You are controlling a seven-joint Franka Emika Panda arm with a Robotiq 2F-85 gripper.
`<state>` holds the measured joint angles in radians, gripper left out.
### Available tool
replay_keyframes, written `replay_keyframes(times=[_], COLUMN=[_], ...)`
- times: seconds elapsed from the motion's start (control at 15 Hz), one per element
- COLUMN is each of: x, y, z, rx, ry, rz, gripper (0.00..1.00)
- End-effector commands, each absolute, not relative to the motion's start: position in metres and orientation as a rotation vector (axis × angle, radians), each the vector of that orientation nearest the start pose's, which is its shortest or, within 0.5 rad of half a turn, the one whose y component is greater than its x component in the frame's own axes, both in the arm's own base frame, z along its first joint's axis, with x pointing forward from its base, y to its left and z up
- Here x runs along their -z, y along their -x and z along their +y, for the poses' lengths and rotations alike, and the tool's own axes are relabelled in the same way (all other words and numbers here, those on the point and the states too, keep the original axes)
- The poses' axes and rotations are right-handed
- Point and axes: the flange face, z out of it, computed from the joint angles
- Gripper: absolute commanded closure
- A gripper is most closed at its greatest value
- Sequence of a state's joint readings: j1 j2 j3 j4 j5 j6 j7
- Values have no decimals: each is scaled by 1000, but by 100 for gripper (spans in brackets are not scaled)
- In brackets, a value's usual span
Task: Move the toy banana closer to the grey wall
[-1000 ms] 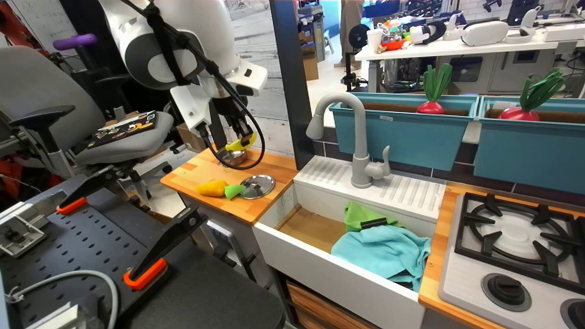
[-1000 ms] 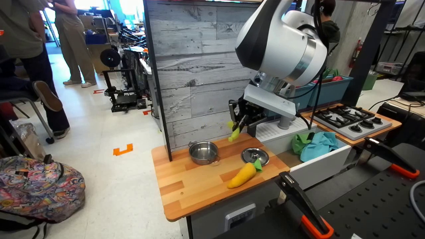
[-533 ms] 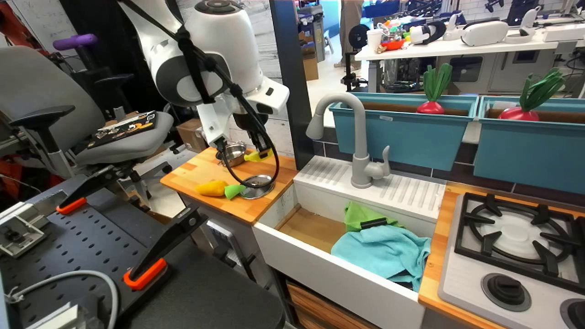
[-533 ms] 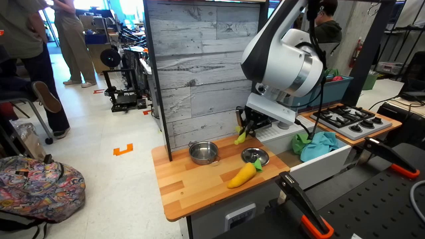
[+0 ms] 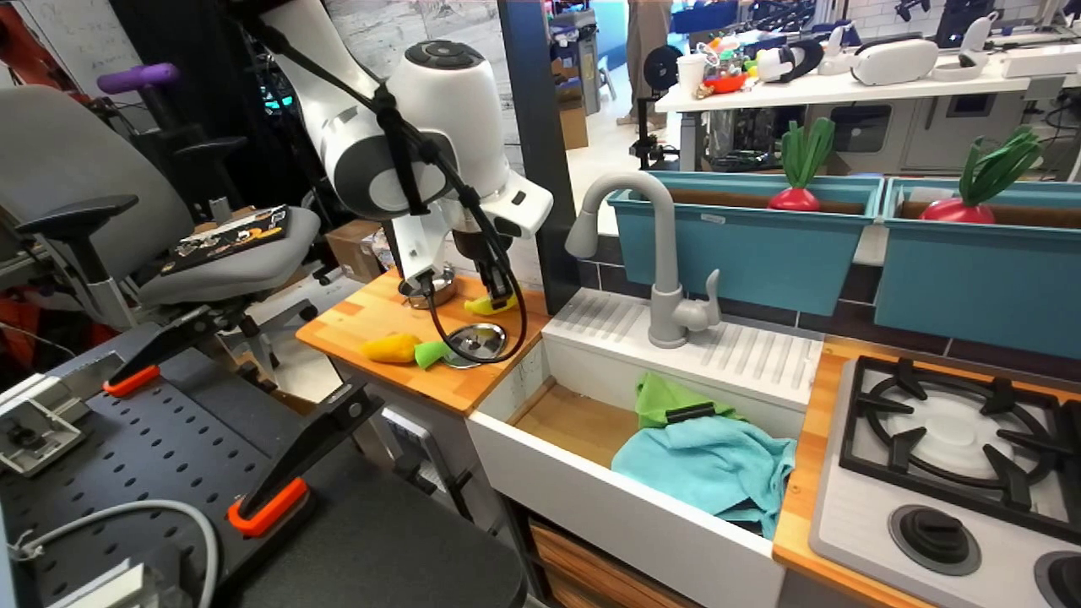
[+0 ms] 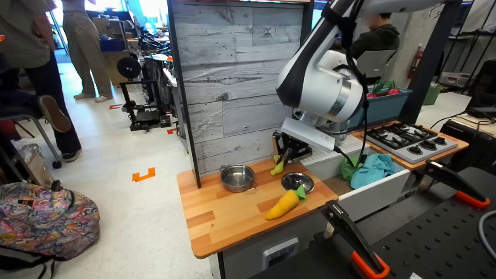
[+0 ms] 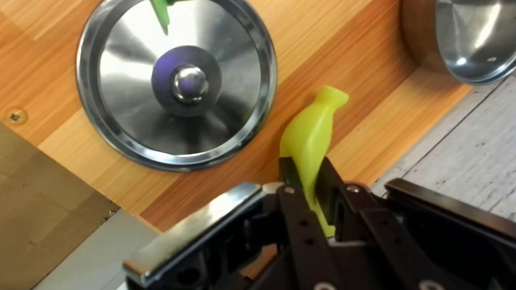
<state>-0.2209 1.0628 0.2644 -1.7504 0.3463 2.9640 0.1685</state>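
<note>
Wrist view, gripper (image 7: pixel 307 163): clamped on toy banana (image 7: pixel 311 125), R of lid (image 7: pixel 185 80).
toy banana: just R of lid, apart; tabletop (image 7: pixel 322 32) contact unclear.
lid: flat on tabletop.
pot (image 7: pixel 475 32): up-R of lid.
grey wall (image 7: pixel 463 153): lower R of lid, well apart.

A small, curved, yellow toy banana (image 7: pixel 311 125) is pinched around its middle by the gripper (image 7: pixel 307 163), near the foot of the grey wall (image 6: pixel 240 77). The wall stands upright, with pale, weathered horizontal planks and dark edging.
</note>
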Motion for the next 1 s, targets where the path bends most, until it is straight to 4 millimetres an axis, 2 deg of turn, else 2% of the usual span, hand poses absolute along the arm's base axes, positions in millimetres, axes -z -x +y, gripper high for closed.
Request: replay_keyframes(times=[0.0, 0.47, 0.67, 0.93], x=[7, -11, -29, -58], y=[-637, -630, -613, -572], z=[5, 17, 29, 51], rx=[127, 127, 129, 112], ry=[2672, 2654, 2664, 2718], rz=[880, 832, 763, 629], gripper=[52, 2, 0, 0])
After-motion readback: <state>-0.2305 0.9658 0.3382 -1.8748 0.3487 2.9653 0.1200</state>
